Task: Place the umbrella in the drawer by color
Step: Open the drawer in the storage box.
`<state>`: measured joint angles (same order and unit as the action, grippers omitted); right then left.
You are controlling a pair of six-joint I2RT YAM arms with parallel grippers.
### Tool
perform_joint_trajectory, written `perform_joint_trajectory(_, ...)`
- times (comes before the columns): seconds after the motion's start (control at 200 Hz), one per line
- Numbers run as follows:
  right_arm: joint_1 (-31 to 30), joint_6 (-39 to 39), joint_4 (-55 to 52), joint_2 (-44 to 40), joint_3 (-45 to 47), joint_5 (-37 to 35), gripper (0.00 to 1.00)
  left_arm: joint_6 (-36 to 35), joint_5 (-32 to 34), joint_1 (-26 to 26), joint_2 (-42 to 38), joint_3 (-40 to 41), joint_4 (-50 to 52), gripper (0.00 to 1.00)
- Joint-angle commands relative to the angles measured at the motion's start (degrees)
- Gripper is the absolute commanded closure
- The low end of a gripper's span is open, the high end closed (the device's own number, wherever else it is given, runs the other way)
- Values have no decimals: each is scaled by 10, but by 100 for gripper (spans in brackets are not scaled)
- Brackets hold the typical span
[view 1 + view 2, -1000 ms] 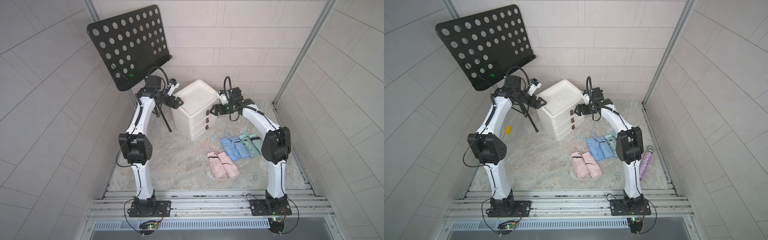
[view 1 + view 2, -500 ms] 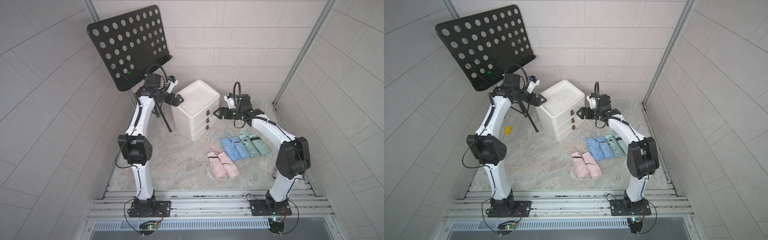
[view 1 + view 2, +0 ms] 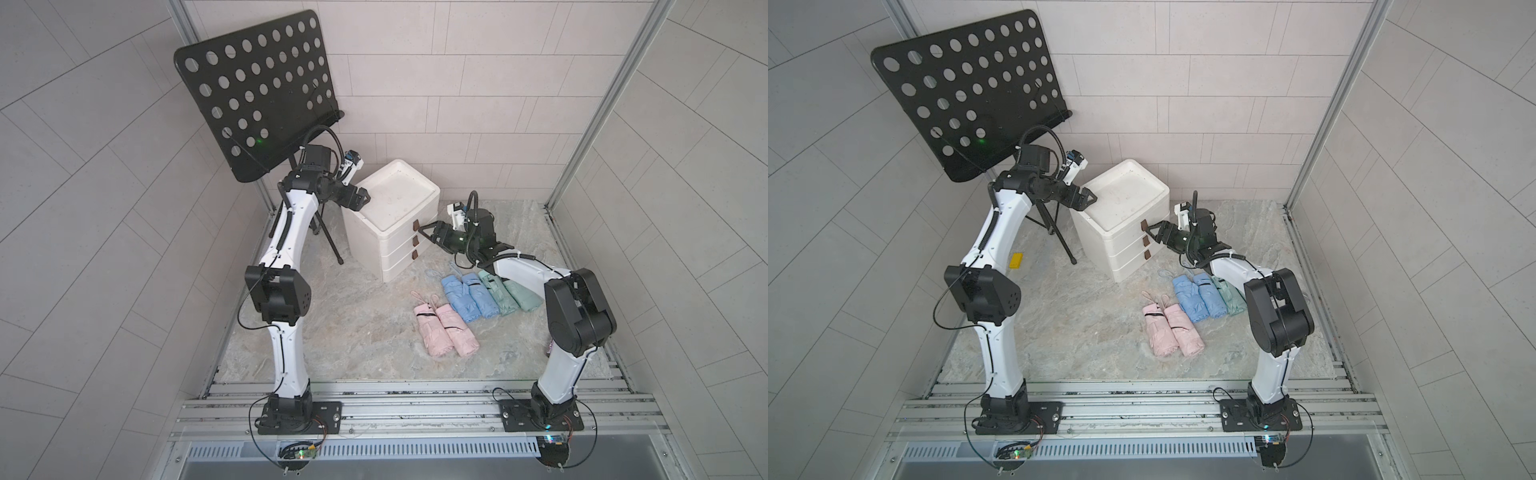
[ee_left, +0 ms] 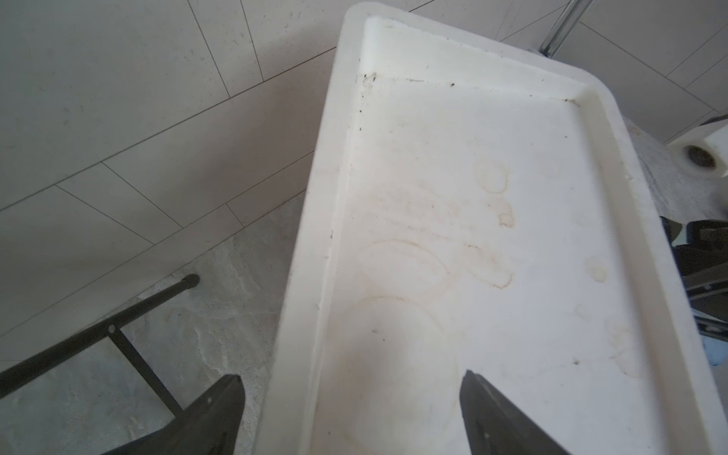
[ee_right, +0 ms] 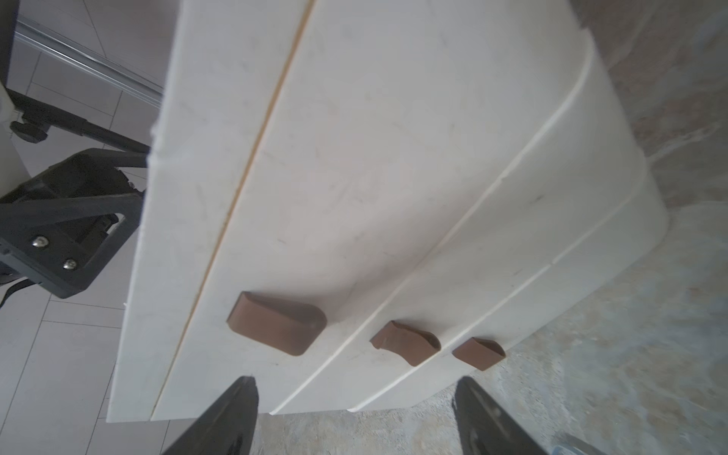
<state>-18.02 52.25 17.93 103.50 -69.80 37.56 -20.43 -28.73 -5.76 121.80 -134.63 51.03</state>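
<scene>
Umbrellas: six folded, sleeved ones lie on the marbled worktop in front of the drawer unit, sorted in touching pairs. The pink pair is nearest the rail. The blue pair and green pair lie side by side closer to the unit. Wrist loops point toward the drawers. None is held.

Drawer unit: white, three drawers, all shut, each with a brown tab handle. Top handle, middle handle, bottom handle.

Left fingers: apart, empty, straddling the rim at one edge of the unit's recessed, stained top.
Right fingers: apart, empty, just in front of the drawer fronts, near the top handle; contact not evident.

Hidden or unclear: the right arm covers part of the green pair in both top views. A speckled purple sliver shows beside that arm's lower link; cannot tell what it is. Drawer interiors are unseen.
</scene>
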Motion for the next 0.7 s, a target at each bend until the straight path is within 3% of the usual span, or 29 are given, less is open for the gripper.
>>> perform_joint_trajectory(0.0,-5,41,71,5,5,11,19,-30,22,-6,20,-36,26,8)
perform_joint_trajectory(0.425,-21,117,183,55,-3,25,28,-33,24,-9,20,-21,28,44)
perform_joint_trajectory(0.695,-21,141,241,64,1,29,43,-32,30,-9,19,-22,26,45)
